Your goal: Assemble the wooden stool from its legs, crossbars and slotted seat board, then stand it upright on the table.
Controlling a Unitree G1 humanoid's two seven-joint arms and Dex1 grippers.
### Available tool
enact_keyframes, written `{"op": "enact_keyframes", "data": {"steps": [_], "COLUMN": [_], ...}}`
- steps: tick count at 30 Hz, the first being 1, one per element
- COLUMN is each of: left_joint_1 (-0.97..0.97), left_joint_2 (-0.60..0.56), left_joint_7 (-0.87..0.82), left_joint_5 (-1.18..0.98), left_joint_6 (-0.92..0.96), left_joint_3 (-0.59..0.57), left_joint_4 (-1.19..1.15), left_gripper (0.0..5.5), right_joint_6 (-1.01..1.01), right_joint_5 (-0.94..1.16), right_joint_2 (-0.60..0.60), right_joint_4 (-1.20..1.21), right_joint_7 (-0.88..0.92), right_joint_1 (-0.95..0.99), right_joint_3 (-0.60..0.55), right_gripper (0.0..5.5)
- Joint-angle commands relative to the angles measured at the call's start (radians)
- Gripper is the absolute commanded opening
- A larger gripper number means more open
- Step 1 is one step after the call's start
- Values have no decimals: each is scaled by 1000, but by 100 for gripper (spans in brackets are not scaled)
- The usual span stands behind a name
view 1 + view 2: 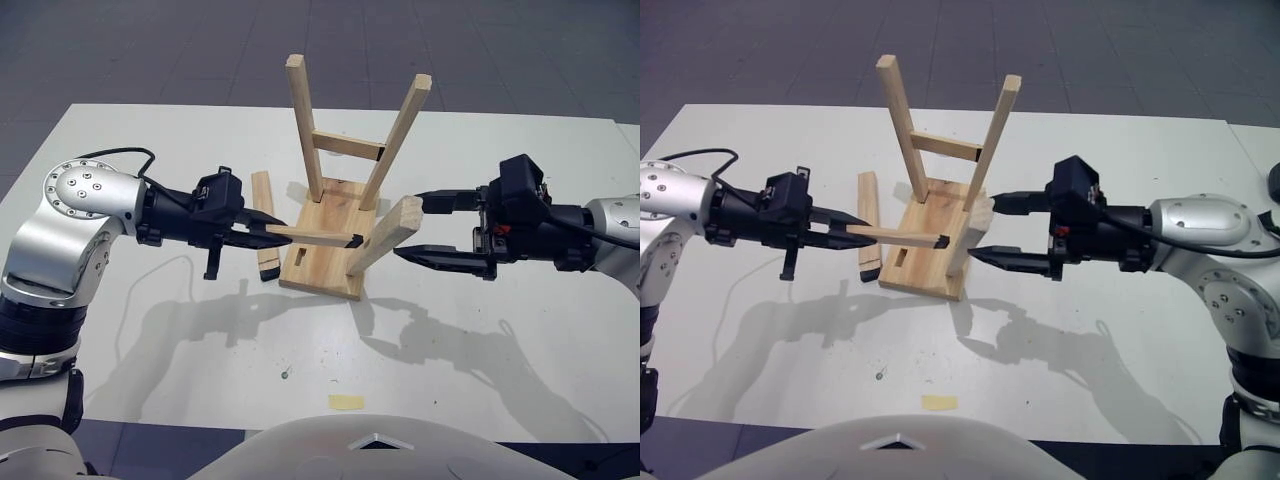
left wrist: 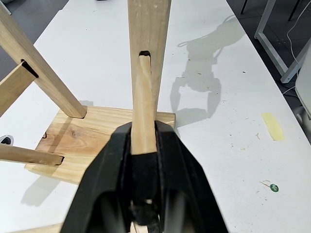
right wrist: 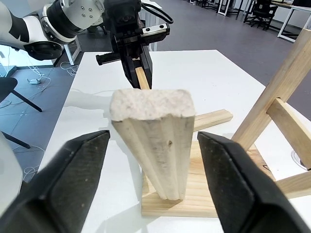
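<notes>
Shows seat board [image 1: 315,262] flat, underside up, mid-table [image 1: 480,340]; far legs [image 1: 305,120] socketed and braced. At near edge, tilted third leg [image 1: 385,235] taking a crossbar [image 1: 310,237], pinched end-on by left gripper [image 1: 268,228]. Straddled at the top by spread right gripper [image 1: 408,226], seemingly without contact. Judged light, stiff, dry wood, loose in its slot: best clamped across flat faces near the top. Beside the board, spare leg [image 1: 262,190].

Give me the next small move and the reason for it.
Probably close the right end effector on the leg it straddles open: the left end effector grips the crossbar whose tip sits at that leg's slot, so bracing the leg should let it push home.
</notes>
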State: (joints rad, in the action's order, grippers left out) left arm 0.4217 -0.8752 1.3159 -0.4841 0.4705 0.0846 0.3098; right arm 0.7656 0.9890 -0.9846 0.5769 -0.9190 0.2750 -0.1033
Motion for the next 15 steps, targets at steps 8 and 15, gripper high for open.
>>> {"op": "enact_keyframes", "data": {"steps": [8, 15], "left_joint_1": [3, 2], "left_joint_2": [32, 49], "left_joint_7": [-13, -27], "left_joint_5": [40, 41], "left_joint_6": [-18, -17], "left_joint_3": [63, 78], "left_joint_4": [-2, 1], "left_gripper": [43, 43], "right_joint_6": [15, 5], "right_joint_5": [-34, -58], "right_joint_2": [43, 28], "right_joint_4": [12, -6], "right_joint_7": [30, -18], "right_joint_1": [16, 3], "right_joint_3": [18, 26], "right_gripper": [211, 210]}}
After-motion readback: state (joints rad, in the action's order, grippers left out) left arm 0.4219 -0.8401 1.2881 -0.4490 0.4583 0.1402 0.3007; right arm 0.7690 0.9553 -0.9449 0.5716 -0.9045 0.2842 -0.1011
